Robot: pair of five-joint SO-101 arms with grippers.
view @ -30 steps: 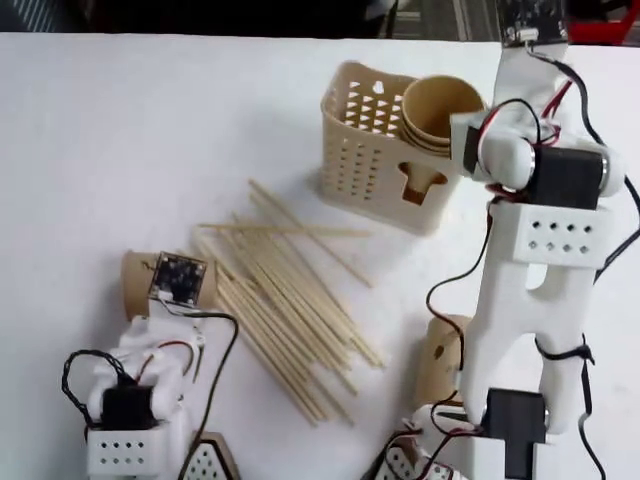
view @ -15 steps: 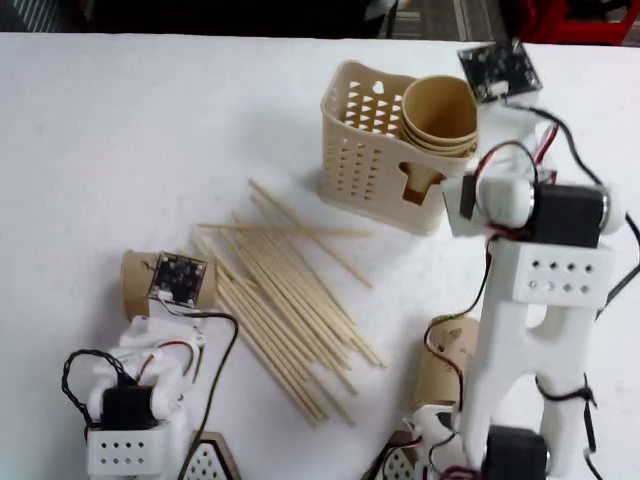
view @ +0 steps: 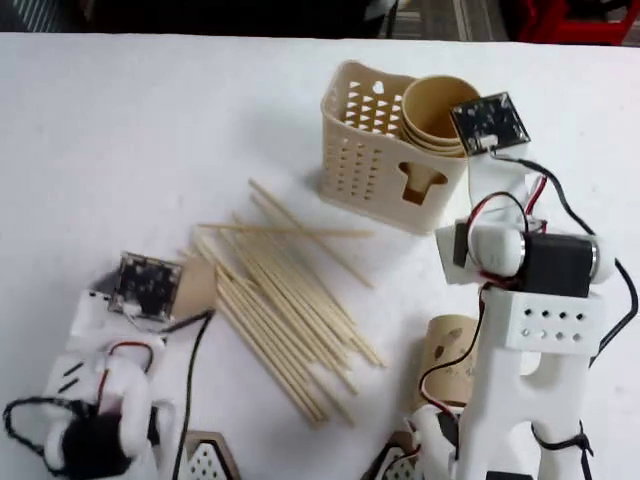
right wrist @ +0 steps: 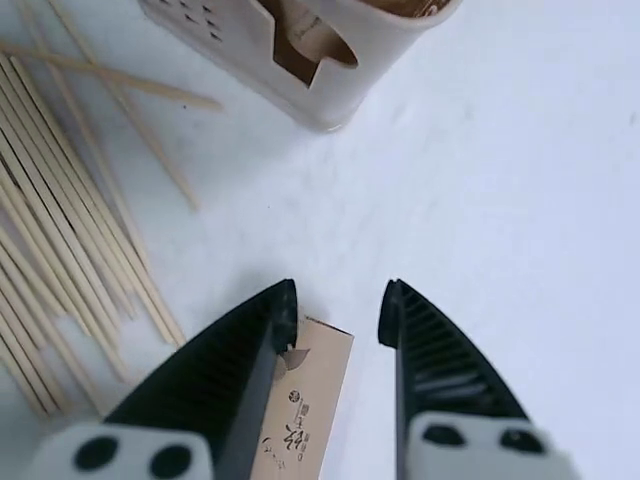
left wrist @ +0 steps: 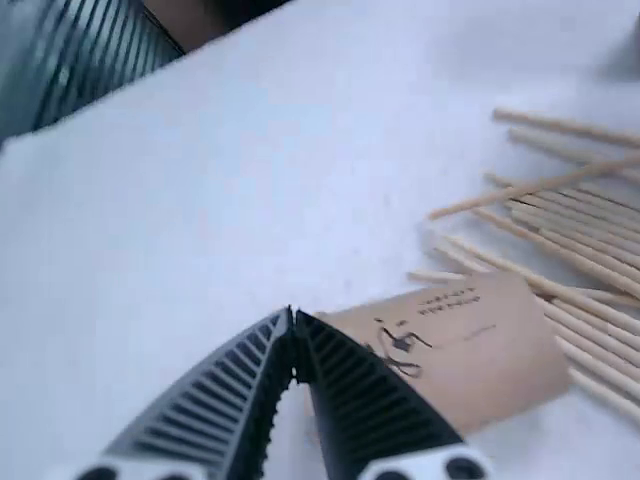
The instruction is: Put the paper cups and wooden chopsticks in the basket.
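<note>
A cream slotted basket (view: pixel 372 160) stands at the back of the table with a stack of paper cups (view: pixel 438 110) in its right end. Wooden chopsticks (view: pixel 285 300) lie in a loose pile at mid-table. One paper cup (view: pixel 197 287) lies on its side at the pile's left edge. My left gripper (left wrist: pixel 293 322) is shut and empty, its tips just beside that cup (left wrist: pixel 470 345). Another cup (view: pixel 447 360) lies on its side near the front right. My right gripper (right wrist: pixel 338 300) is open above that cup (right wrist: pixel 300 415), short of the basket (right wrist: pixel 300 45).
The white table (view: pixel 150 130) has free room at the left and back. The right arm's white body (view: pixel 530 340) stands over the front right, partly covering the lying cup. Chopsticks (right wrist: pixel 70 250) fan out toward the basket's front wall.
The right arm has drawn back from the back right toward the front, its camera now beside the cup stack. The left arm has pulled back and to the left, covering the cup's left end.
</note>
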